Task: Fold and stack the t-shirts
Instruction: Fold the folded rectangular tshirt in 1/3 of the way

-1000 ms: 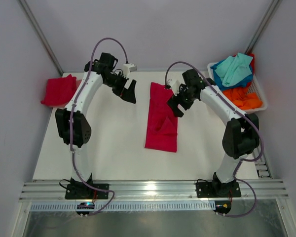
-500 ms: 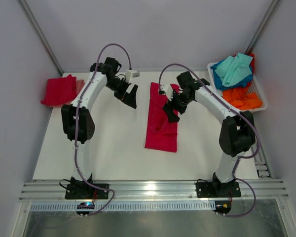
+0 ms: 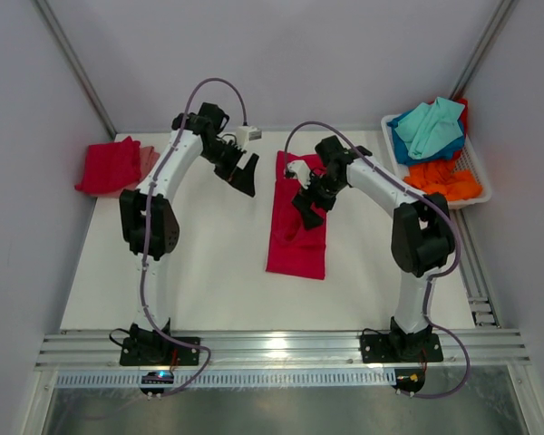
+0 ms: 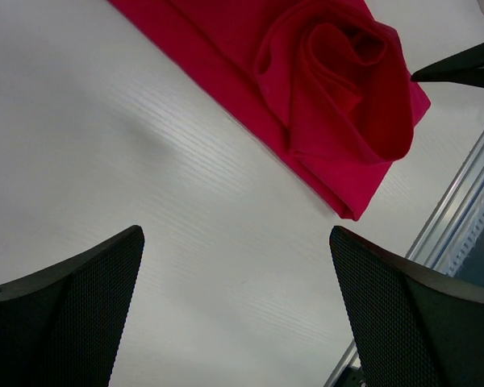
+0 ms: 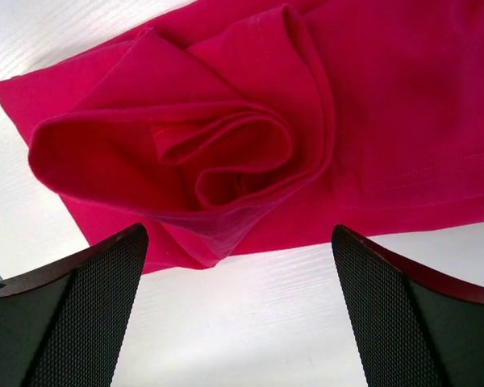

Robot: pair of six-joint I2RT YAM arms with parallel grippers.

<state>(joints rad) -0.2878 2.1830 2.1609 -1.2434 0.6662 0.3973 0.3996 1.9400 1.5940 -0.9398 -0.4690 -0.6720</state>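
Note:
A crimson t-shirt (image 3: 296,237) lies folded into a long strip in the middle of the table, with a rumpled, rolled bump in its near half. My right gripper (image 3: 308,207) hangs open just over that bump. In the right wrist view the rolled fold (image 5: 218,153) sits just beyond the open gripper (image 5: 238,314). My left gripper (image 3: 245,174) is open and empty over bare table to the left of the strip. In the left wrist view the shirt's end (image 4: 339,89) lies ahead of the open gripper (image 4: 238,310). A folded red t-shirt (image 3: 109,165) rests at the far left.
A white basket (image 3: 479,174) at the far right holds a teal shirt (image 3: 431,125), an orange shirt (image 3: 446,179) and some red cloth. The white table (image 3: 208,263) ends at a metal rail near the arm bases.
My right gripper has moved left from the shirt's right edge to over the bump. My left gripper has shifted slightly right, toward the shirt. Both stay open.

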